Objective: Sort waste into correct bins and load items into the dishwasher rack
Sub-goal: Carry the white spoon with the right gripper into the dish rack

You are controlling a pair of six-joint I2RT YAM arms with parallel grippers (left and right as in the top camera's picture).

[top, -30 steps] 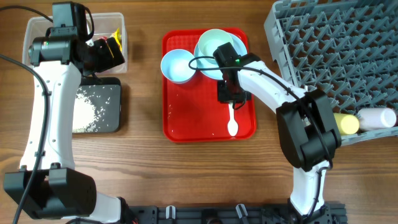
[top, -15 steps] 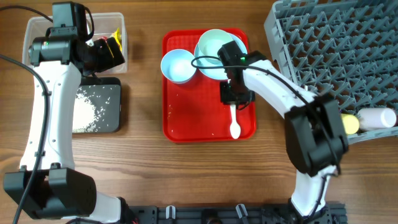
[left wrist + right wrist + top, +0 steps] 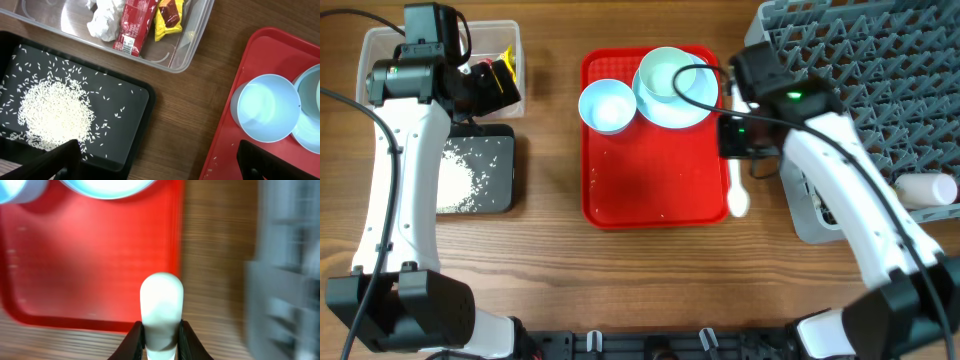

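Carrying spoon: we had the white plastic spoon (image 3: pixel 737 195) clamped by its handle in the right pincer (image 3: pixel 736 160), jaws narrow around it, bowl end hanging free.
Shift: a second before, it lay on the red tray (image 3: pixel 620 200); now it hung just past the tray's right rim, over the surface (image 3: pixel 760 235) between the tray and the dishwasher rack (image 3: pixel 880 60).
Meaning: we judged the pick done and the carry to the rack begun; placing was still ahead.
Left pincer (image 3: pixel 498 85): it was spread wide and held nothing, by the clear tub (image 3: pixel 195 45).
Waste: the tissue (image 3: pixel 105 20), red wrapper (image 3: pixel 132 25) and yellow wrapper (image 3: pixel 167 17) lay in the tub, and the rice (image 3: pixel 50 110) in the black tray (image 3: pixel 135 130).
Remaining: two bowls (image 3: pixel 607 105) and the plate (image 3: pixel 665 108) sat on the red tray.
Obstacles: we noted the rack's upright pegs, a white cup (image 3: pixel 928 188) lying at its front edge, and our right arm crossing the rack's near corner.
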